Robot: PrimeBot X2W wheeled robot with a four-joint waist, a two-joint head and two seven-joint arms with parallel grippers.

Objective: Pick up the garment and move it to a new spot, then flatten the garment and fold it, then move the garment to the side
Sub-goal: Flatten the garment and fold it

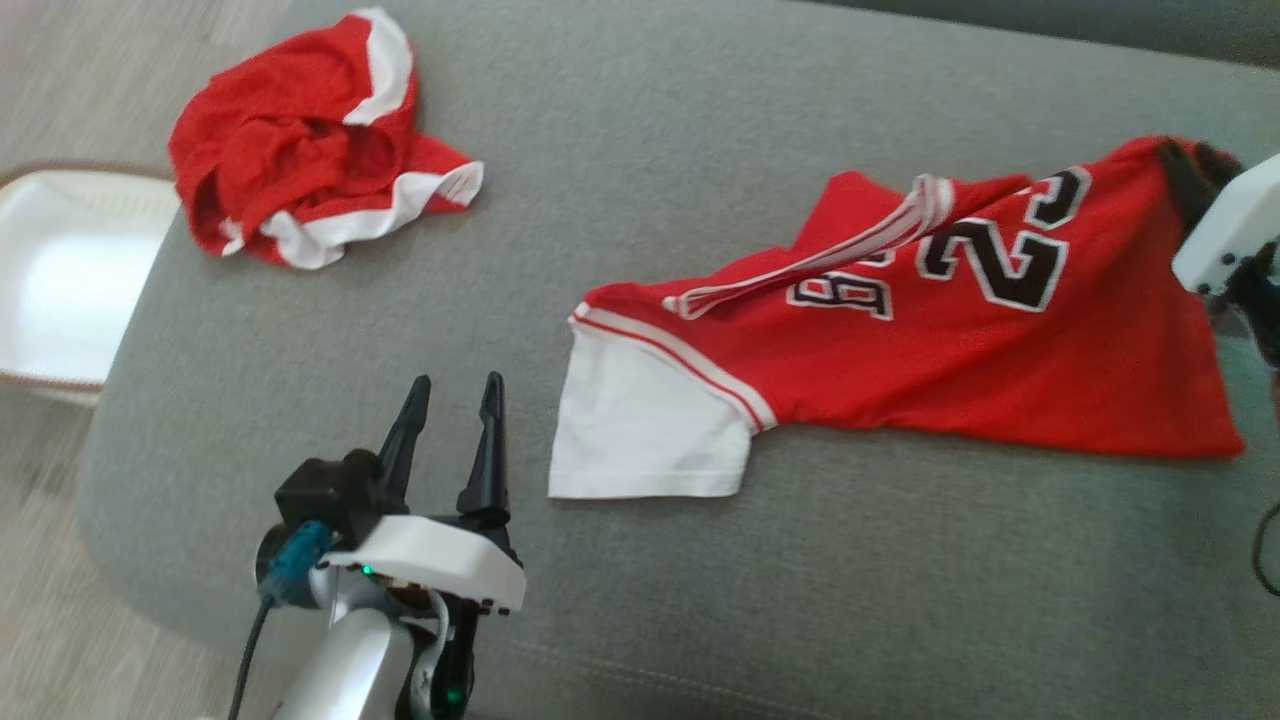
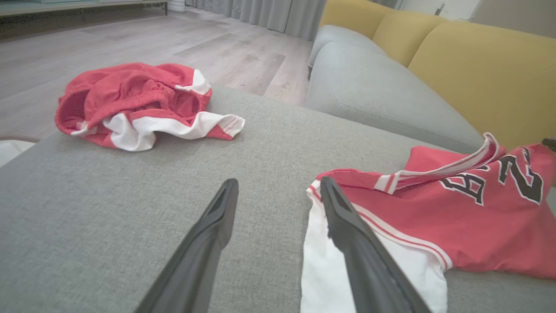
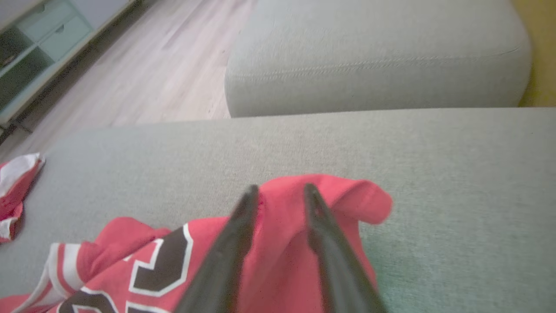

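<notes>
Head view: the jersey [image 1: 950, 340] lies on the right half of the grey cushion [image 1: 650, 150], number side up, white sleeve [image 1: 640, 430] pointing near-left. The collar strap [image 1: 880, 240] is flopped across it, so it's not flat yet. Just left of that sleeve the left gripper [image 1: 456, 385] hovers, fingers wide apart, holding nothing. At the jersey's far right corner sits the right gripper [image 1: 1195, 180]. Crumpled red shorts [image 1: 300, 150] lie far left, well apart.

Left wrist view: spread fingers over bare cushion, one tip over the sleeve edge.

Right wrist view: fingers a little apart, red cloth bunched in the gap. Can't tell if it's actually pinched.

My guess: the move's done and we're mid-flatten. Folding and moving it aside are left.
</notes>
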